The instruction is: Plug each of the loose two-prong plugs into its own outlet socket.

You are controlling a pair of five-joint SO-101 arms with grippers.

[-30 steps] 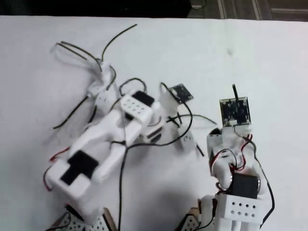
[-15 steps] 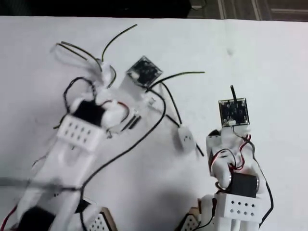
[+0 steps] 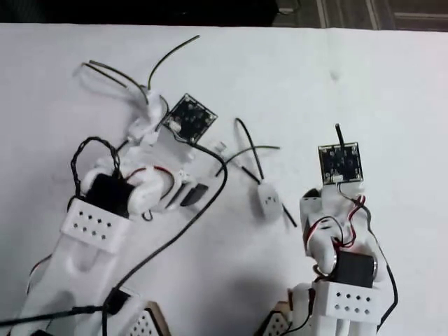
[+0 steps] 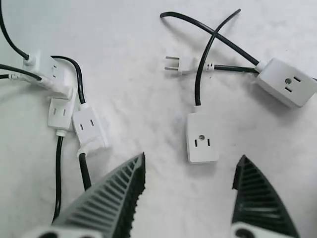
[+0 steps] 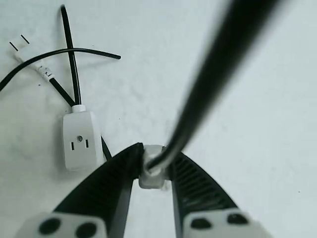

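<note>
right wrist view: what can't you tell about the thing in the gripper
- White piece, right wrist view: the right gripper covers its sides, so whether it has prongs or slots is hidden.
- Its black cord, same view: blurred close to the lens and cut off by the picture's edge.

The left arm (image 3: 98, 217) has folded back, away from the outlet socket (image 3: 268, 200). A second ago its forearm lay stretched towards that socket, with the wrist camera board (image 3: 189, 117) close beside it. Half a second ago the board had already drawn farther off, and now it sits well apart from the socket. The loose plug (image 3: 220, 147) lies bare on the worktop (image 3: 364, 84), apart from the socket, on a spot the arm covered a second ago. Another outlet piece's cord (image 3: 269, 147) trailed close by the socket a second ago and swung out far beyond it half a second ago. That cord now ends nearer the socket again.
</note>
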